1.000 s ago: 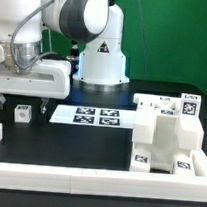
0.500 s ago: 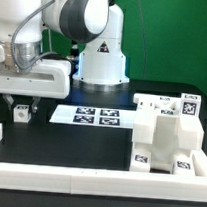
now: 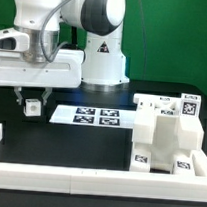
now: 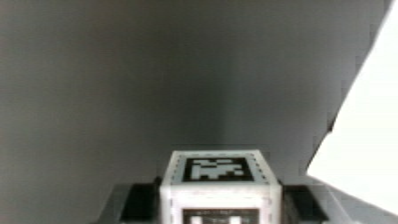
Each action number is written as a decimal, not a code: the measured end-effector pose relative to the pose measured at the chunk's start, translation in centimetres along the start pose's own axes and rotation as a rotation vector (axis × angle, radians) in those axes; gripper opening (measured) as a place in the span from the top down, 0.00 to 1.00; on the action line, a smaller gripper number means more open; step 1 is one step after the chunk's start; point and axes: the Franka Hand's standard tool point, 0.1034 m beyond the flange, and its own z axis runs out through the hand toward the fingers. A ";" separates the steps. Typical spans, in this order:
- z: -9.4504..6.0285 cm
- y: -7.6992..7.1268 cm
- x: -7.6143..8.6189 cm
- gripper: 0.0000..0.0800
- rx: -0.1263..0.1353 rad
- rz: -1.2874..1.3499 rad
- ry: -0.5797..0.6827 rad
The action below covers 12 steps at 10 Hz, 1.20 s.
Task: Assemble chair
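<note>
Gripping a small tagged chair part above the black table

Looking across the scene, we start with the biggest thing in view: the white robot arm, whose round base stands at the back of the black table against a green backdrop. It reaches out toward the exterior view's left, its wrist block hanging over the table.

Next in size, we have the chunky white chair assembly on the exterior view's right. It is a blocky stack of panels with black-and-white square tags on its top and front faces, sitting near the table's front corner.

Between the two lies the marker board, flat on the table with its row of tags, just in front of the arm's base.

Now the small stuff. We see the gripper pointing down at the exterior view's left of the marker board, and its jaws are clamped on a small white tagged block. That block hangs clear above the table surface, well apart from the chair assembly.

From the wrist view we get the same block close up, tag facing us, with a dark finger pressed against each side.
</note>
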 end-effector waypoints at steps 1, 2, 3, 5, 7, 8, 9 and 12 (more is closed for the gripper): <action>-0.1 0.1 0.1 0.65 -0.003 -0.035 -0.001; -0.2 -0.3 0.6 0.65 -0.006 -0.113 -0.003; -0.5 -1.7 2.2 0.65 -0.004 -0.191 0.008; -1.3 -3.9 5.9 0.65 0.012 -0.332 0.020; -1.6 -4.3 6.9 0.65 0.004 -0.520 0.036; -1.5 -4.1 6.7 0.65 0.001 -0.579 0.028; -1.5 -4.0 6.6 0.65 -0.004 -0.652 0.020; -0.1 -5.7 7.0 0.65 0.008 -0.987 -0.013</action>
